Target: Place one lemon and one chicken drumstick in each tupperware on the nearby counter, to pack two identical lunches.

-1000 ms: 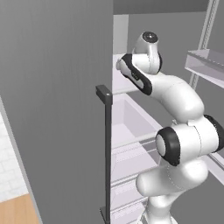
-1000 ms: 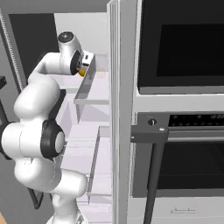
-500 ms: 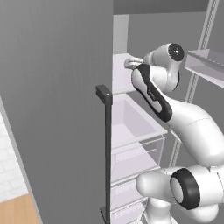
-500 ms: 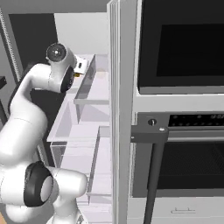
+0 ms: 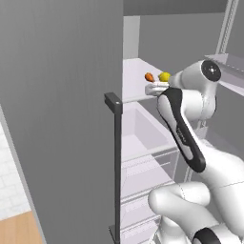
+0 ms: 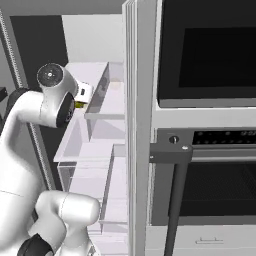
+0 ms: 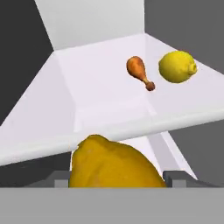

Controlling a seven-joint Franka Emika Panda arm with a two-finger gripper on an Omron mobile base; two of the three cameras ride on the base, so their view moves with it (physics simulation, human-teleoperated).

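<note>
- Hand view, left to right: a lemon in the gripper (image 7: 114, 168) is sitting large at the bottom centre, between the two finger tips; the gripper (image 7: 117, 177) is clamping on it, jaws held wide by the fruit.
- Beyond it, the white fridge shelf (image 7: 87, 100) is carrying a chicken drumstick (image 7: 139, 71), and just to its right a second lemon (image 7: 176, 66), near each other but apart.
- Left base view: the same drumstick (image 5: 149, 76) and second lemon (image 5: 164, 76) are lying on the shelf just past the hand.
- Judgement: the step is carrying the held lemon out of the fridge. Keep the grip steady, draw straight back over the shelf edge, and clear the open fridge door (image 5: 62, 109) before swinging.
</note>
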